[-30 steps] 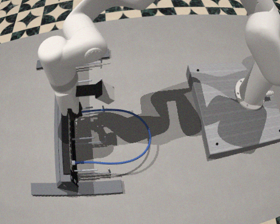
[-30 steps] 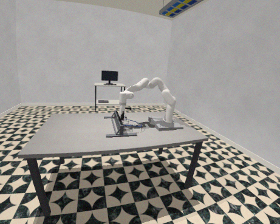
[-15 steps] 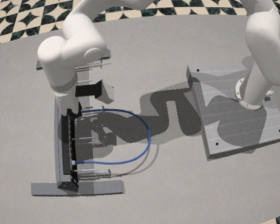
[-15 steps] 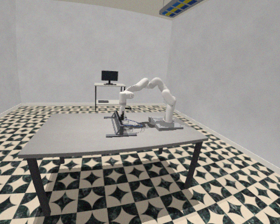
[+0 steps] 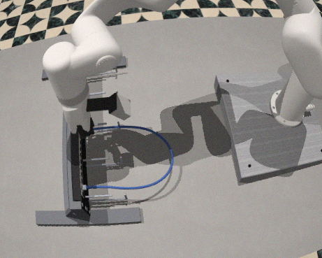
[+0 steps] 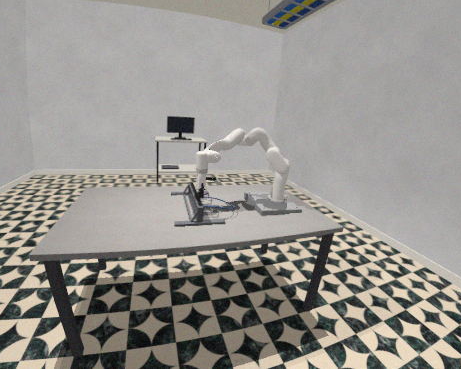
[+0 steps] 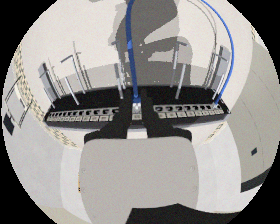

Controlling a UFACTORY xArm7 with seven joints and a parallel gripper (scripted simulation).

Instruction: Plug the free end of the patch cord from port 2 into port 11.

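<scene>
While fingers (image 5: 85,128) (image 6: 202,192) pinch free plug (image 7: 137,108), blue cord (image 5: 172,157) (image 6: 223,201) (image 7: 131,60) loops right.
Plug at rack (image 5: 69,157) (image 6: 192,202) (image 7: 172,93) port row; cord's other conn. (image 5: 84,187) (image 7: 216,105) nr. near end.

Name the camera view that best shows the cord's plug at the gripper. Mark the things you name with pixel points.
The wrist view: the plug (image 7: 137,106) sits between the gripper's (image 7: 137,102) fingers, at the port row. The top view hides it beneath the arm; the exterior view is too small to resolve it.

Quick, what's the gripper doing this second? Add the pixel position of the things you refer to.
Pincer (image 5: 82,129) (image 6: 202,193) (image 7: 136,96): closed on the plug (image 7: 137,106) of the blue patch cord (image 5: 172,157) (image 7: 133,70), at the port row; whether it has latched cannot be told.
</scene>
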